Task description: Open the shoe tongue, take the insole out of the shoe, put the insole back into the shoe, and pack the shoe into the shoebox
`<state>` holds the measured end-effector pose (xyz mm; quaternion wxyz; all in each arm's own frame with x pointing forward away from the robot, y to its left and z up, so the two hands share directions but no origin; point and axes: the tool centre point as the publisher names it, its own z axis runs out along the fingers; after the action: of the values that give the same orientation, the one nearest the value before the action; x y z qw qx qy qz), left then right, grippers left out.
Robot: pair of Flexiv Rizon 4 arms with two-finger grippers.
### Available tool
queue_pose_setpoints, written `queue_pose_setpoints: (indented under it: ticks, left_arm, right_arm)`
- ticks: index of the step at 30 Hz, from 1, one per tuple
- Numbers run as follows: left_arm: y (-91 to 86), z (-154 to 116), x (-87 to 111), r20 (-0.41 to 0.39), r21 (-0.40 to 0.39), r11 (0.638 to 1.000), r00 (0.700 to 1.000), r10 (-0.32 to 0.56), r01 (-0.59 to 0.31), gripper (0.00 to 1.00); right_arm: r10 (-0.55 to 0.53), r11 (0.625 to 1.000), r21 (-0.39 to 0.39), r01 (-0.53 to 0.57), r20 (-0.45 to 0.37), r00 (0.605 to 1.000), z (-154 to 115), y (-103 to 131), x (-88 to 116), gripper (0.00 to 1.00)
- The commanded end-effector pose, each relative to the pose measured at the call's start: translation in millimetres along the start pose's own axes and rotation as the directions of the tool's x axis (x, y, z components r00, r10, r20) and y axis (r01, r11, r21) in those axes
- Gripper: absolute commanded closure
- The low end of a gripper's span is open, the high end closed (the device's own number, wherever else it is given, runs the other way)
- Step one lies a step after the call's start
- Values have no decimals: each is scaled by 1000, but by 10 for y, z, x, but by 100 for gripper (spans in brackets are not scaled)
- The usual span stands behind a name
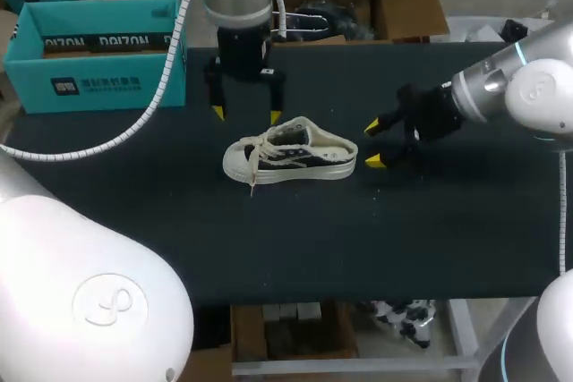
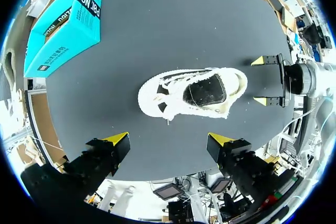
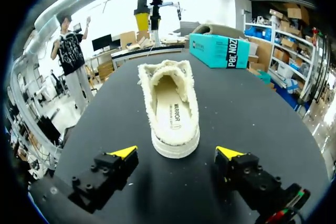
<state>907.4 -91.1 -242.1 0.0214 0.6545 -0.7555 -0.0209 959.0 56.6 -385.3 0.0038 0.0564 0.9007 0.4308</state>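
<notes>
Sneaker (image 1: 288,154), black and cream canvas with a frayed collar: upright on its sole near the middle of the black table (image 1: 448,248), toe toward own left side, heel toward right gripper (image 1: 373,144). Insole (image 3: 172,111) seated inside, plain through the collar in right wrist view. Tongue not clearly made out beneath loose laces (image 1: 255,165). Teal shoebox (image 1: 98,55) well apart, at far left edge of table. Left gripper (image 1: 246,115) above the table just behind the sneaker, fingers pointing down and spread wide, nothing held. Right gripper level with the heel, near it but not touching, fingers parted, empty. Judged step: opening the tongue, with nothing of the task done yet. To do it well: steady the heel first with the right gripper, a finger on either side, so the light shoe neither slides nor tips. Then lower the left gripper over the throat, narrow the fingers, pinch only the tongue's top edge, clear of laces and insole, and draw up and toward the toe. Likely risk: catching a lace and dragging the whole sneaker.
</notes>
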Motion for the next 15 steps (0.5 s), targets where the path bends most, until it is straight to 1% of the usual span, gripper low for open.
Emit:
queue_pose_setpoints:
  ticks: [1, 7, 10, 15]
  left_arm:
    - [0, 58, 93, 17, -1, 1000, 1000, 5, -5, 0]
    - [-14, 143, 128, 19, -20, 1000, 1000, -1, 2, 0]
    - [-20, 174, 144, 17, -23, 1000, 1000, 0, 1, 0]
    - [-24, 220, 172, 27, -28, 1000, 1000, 13, -12, 0]
  right_arm:
    - [3, 1000, -18, -3, -19, 1000, 175, -26, -68, 0]
    - [8, 998, -60, -10, -34, 999, 364, -35, -30, 0]
    - [6, 998, -69, -9, -46, 999, 471, -28, -15, 0]
    - [-2, 996, -90, -1, -29, 1000, 562, -13, 13, 0]
